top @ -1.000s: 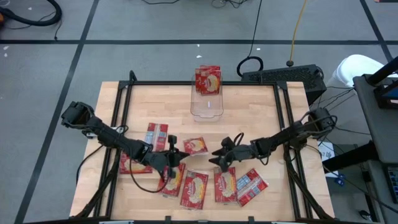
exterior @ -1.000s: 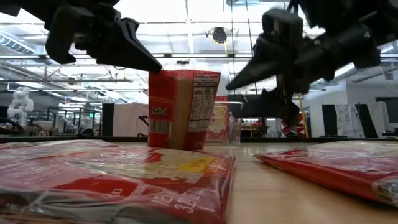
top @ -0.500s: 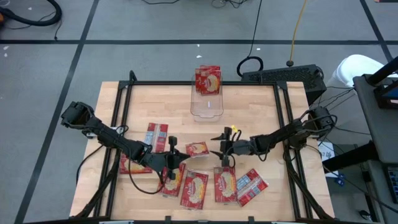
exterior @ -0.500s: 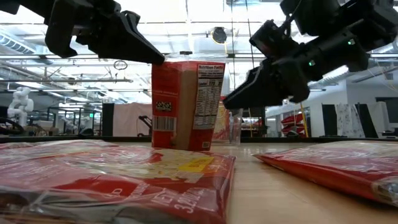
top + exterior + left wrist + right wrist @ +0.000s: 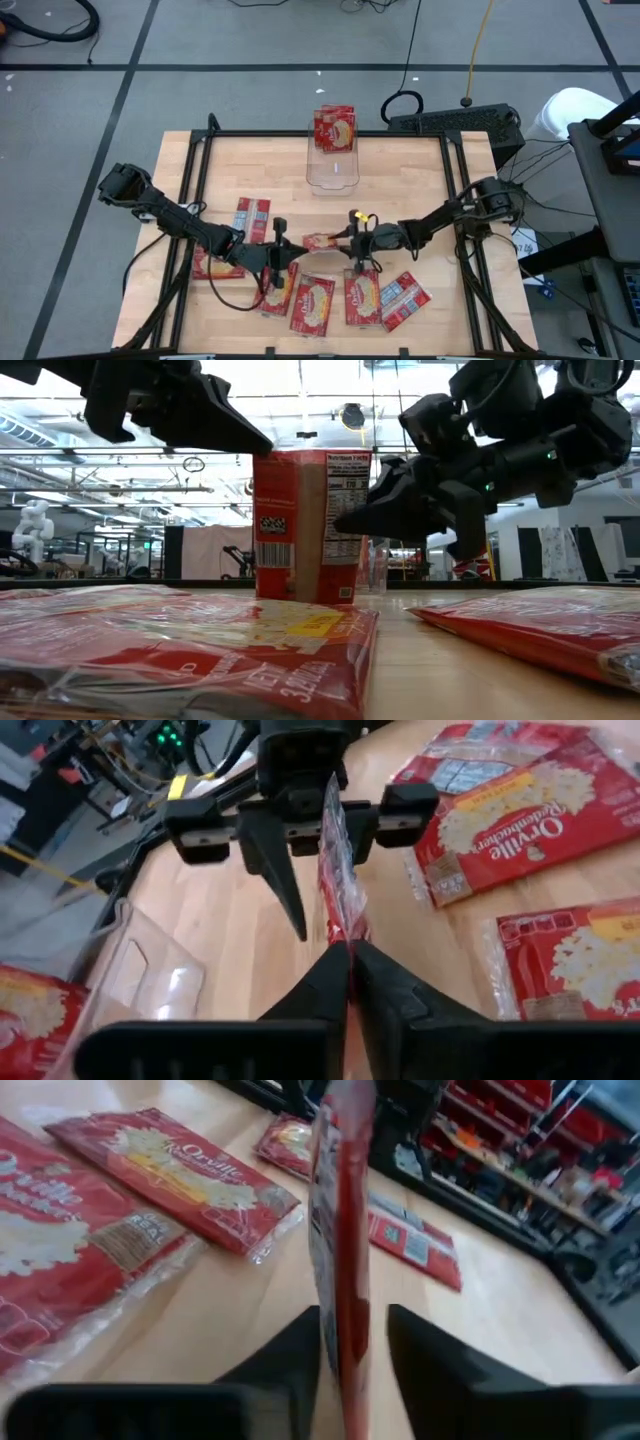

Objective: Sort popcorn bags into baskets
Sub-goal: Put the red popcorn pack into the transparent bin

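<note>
So right in the middle of the counter one popcorn bag is standing up on its edge, with both arms on it. The left gripper is coming in from the left edge side and is pinching the bag, its fingers pressed together on the thin red edge, which you can see nicely in the left wrist view. The right gripper is reaching in from the right edge side, and its fingers are sitting on either side of the same bag with a small gap showing on one side in the right wrist view, so it's straddling the bag, not clamping it flat.

The clear basket is sitting near the far edge of the counter, around the middle, and another packet is standing upright at its far end.

The rest of the bags are lying flat along the near edge, a few under the left arm and a few under the right, including one showing its silvery-blue side.
</note>
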Controlling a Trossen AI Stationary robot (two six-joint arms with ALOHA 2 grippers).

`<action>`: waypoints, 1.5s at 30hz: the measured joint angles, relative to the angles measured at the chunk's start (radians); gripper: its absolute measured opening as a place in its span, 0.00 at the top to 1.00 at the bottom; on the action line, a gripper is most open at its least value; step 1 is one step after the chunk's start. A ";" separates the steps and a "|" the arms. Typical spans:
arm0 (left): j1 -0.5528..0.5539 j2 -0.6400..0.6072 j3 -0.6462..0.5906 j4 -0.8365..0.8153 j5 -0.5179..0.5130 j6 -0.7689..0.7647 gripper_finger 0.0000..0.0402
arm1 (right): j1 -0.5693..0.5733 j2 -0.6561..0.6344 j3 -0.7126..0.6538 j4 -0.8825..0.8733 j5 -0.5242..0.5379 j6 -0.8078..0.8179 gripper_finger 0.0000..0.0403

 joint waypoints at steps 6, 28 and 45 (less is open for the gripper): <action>0.010 -0.033 0.000 -0.040 -0.027 -0.248 0.75 | 0.000 -0.064 -0.001 -0.029 0.077 -0.176 0.97; 0.181 -0.492 -0.001 -0.523 -0.026 -0.825 0.53 | 0.093 -0.337 -0.001 -0.136 0.246 -1.360 0.97; 0.404 -0.553 -0.001 -0.245 0.505 -0.757 0.51 | 0.064 -0.337 0.023 0.043 0.175 -1.996 0.97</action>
